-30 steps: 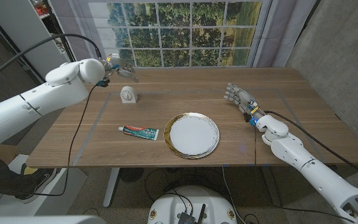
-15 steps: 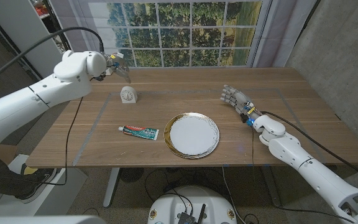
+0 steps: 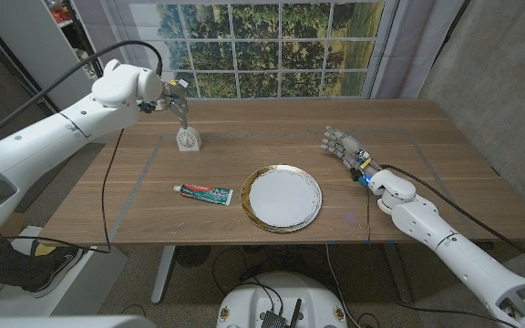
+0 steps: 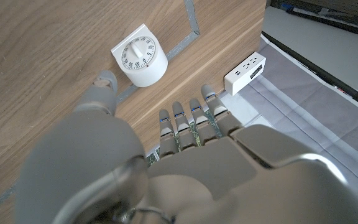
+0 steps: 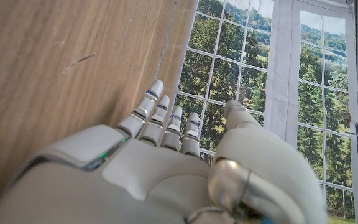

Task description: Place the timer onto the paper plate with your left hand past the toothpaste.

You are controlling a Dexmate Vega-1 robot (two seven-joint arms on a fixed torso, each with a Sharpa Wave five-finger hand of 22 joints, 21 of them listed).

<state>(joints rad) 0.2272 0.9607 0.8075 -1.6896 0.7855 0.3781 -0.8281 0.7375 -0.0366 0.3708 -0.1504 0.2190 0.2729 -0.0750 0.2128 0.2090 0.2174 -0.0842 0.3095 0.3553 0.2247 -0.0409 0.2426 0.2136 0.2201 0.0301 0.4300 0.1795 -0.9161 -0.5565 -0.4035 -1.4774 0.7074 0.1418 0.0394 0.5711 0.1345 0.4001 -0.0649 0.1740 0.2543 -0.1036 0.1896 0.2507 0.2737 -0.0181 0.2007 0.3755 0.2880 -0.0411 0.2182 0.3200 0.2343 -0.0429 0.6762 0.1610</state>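
Your left robot hand (image 3: pixel 179 102) is hanging in the air at the far left of the worktop (image 3: pixel 427 173), right over the timer (image 3: pixel 187 138). It is holding nothing. Its fingers (image 4: pixel 191 121) are stretched out and apart, pointing down at the timer but not touching it.

The timer is standing on the worktop just under and a little in front of those fingertips. In the left wrist view you are looking at its round white dial from above, with your thumb and fingers close by it. So the thing you want is lying straight below your left robot hand, and this hand is much nearer to it than the other one.

Moving to the right, the toothpaste (image 3: pixel 203 192) is lying flat, closer to you than the timer. Its long side is running left to right, with one end near the paper plate (image 3: pixel 282 198). The plate is sitting just right of the toothpaste, and nothing is on it.

Farther right, your right robot hand (image 3: pixel 344 144) is waiting well apart from everything, fingers out, holding nothing.

I think you are needing to go down and close around the timer, then carry it over past the toothpaste to the plate.
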